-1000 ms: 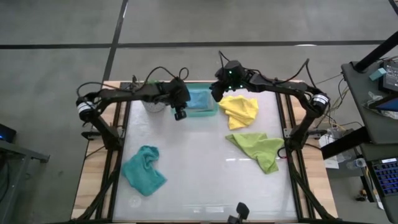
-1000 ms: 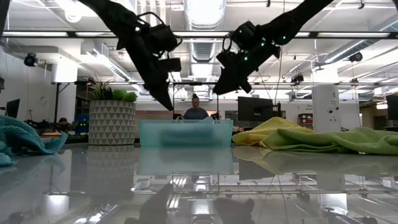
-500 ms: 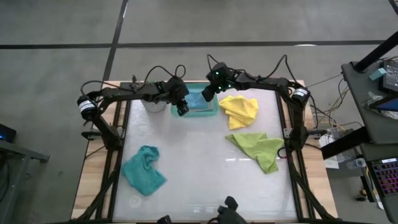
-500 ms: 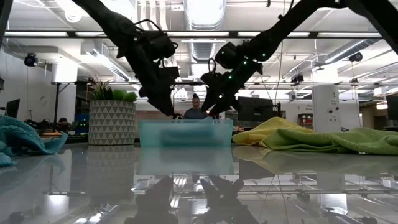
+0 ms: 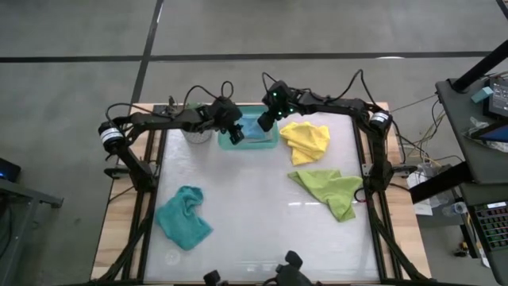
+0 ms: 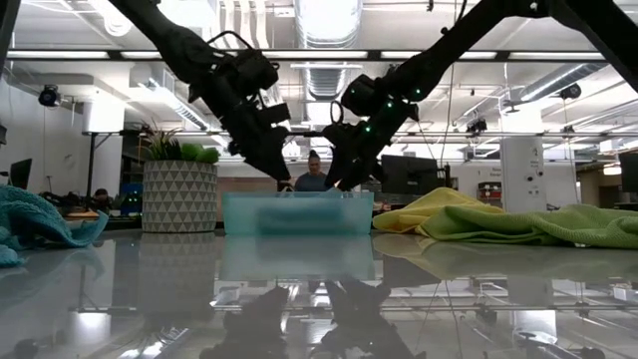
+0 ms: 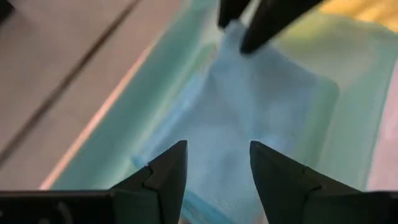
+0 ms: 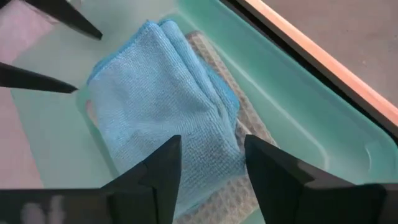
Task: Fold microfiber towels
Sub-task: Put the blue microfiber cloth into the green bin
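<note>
A teal tray (image 5: 255,144) stands at the table's far edge. In it a folded teal-blue towel (image 8: 161,106) lies on a folded light grey towel (image 8: 249,124). My left gripper (image 5: 234,132) is open just above the tray's left end, its fingers over the blue towel (image 7: 249,112). My right gripper (image 5: 267,119) is open just above the tray's right end, over the same towel. In the low view both sets of fingertips stand slightly above the tray's rim (image 6: 297,196). A yellow towel (image 5: 306,140), a lime green towel (image 5: 330,191) and a crumpled teal-blue towel (image 5: 184,216) lie loose on the table.
A patterned planter (image 6: 179,195) stands left of the tray at the far edge, and shows in the high view (image 5: 196,132). A person (image 6: 314,178) sits in the room beyond the table. The table's middle (image 5: 254,199) lies between the loose towels.
My right gripper has come down toward the tray. My right gripper has gone toward the table's left edge, over the tray's right end. My left gripper has gone a little toward the far edge, over the tray's left end. The towels have stayed where they were.
</note>
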Tool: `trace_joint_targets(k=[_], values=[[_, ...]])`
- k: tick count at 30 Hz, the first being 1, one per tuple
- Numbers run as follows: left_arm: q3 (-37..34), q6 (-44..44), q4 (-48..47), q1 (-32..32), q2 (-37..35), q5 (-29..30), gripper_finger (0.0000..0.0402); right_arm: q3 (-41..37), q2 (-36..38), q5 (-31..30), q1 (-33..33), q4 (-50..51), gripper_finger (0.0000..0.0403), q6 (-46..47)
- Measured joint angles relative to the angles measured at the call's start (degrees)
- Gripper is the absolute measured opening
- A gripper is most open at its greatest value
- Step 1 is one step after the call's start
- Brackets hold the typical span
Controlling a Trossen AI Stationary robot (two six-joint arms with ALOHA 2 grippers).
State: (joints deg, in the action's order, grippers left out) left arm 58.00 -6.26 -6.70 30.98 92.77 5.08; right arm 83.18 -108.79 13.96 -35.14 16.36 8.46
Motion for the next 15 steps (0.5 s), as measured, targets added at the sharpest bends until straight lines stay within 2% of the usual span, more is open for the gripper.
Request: trace_joint_targets(k=[6,10,15], values=[[0.0,-6.0,5.4,1.8,0.0,1.0,0.0160,0.0,-1.8,0.0,0.0,-2.2,0.0108,-0.9],[-0.3,-6.6,5.8,3.5,0.0,1.0,0.0160,-0.1,-2.1,0.0,0.0,-2.1,0.0070,-2.0],[-0.5,-6.6,8.5,4.0,3.9,1.1,0.0160,-0.1,-2.1,0.0,0.0,-2.7,0.0032,-2.5]])
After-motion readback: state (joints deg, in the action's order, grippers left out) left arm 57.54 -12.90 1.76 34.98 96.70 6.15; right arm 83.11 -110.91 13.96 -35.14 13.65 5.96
